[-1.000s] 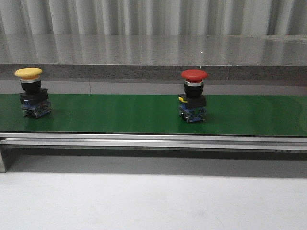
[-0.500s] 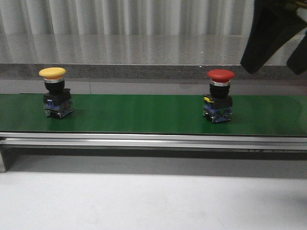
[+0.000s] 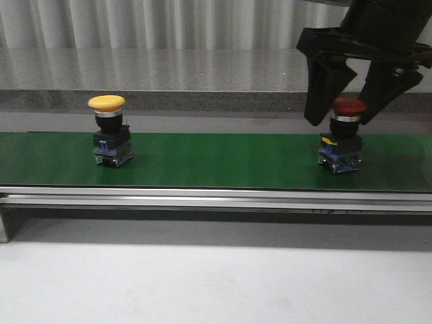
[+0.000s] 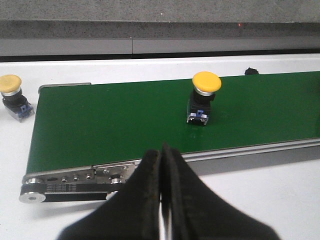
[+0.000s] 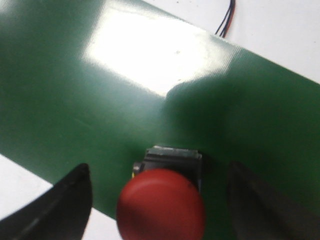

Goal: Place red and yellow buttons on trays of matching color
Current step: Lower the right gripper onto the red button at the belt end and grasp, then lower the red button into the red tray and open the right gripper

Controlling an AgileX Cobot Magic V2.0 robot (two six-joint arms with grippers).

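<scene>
The right pincer (image 3: 346,115) is hanging spread wide over the red button (image 3: 347,108), one finger on each side and neither touching, so the grasp looks to be the step in hand. That button is standing upright on the green belt (image 3: 216,160) toward the worktop's right edge; the yellow button (image 3: 106,103) is standing well apart toward the left. Next the fingers need lowering around the body and closing. The left pincer (image 4: 163,200) is resting clenched and empty near the worktop's front edge. No trays are showing.
</scene>
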